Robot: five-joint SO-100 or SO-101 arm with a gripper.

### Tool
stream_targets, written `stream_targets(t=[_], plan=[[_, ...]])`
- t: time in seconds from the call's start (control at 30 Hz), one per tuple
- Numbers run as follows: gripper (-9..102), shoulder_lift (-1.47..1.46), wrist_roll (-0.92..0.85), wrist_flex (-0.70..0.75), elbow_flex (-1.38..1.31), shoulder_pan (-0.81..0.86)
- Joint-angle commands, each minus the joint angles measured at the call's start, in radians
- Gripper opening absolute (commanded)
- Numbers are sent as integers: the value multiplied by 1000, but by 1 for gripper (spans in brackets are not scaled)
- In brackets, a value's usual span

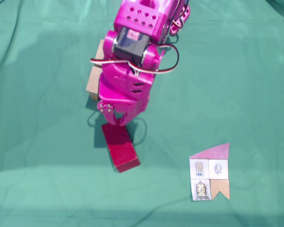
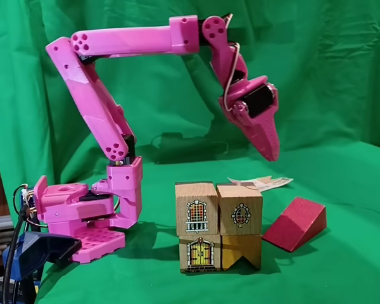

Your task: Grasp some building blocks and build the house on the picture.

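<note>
Four tan blocks (image 2: 219, 226) stand closest to the camera in the side-on fixed view, stacked two on two and touching, with window drawings on the upper pair, a door on the lower left one and a notched orange face on the lower right one. From above, a tan edge of this stack (image 1: 93, 78) peeks out from under the arm. Just beside the stack lies the dark red block (image 2: 294, 223), a slanted wedge resting on the green cloth (image 2: 342, 190), apart from the tan blocks; from above it (image 1: 119, 147) sits directly below the arm's tip. Behind the stack, the paper card (image 2: 264, 183) lies flat; the top-down fixed view shows it (image 1: 210, 172) well to the right, with a pink roof, window and door squares and an orange notched square. The pink gripper (image 2: 271, 151) hangs in the air above the blocks, pointing down, holding nothing; its fingers appear closed together. Seen from above, its tip (image 1: 117, 120) hovers over the red block's near end.
</note>
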Motion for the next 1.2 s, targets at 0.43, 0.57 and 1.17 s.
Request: stream_targets(t=[0.43, 0.57, 1.17], plan=[[0, -153, -5, -14, -75, 3], [0, -233, -5, -14, -149, 3], [1, -589, -8, -14, -359, 66]])
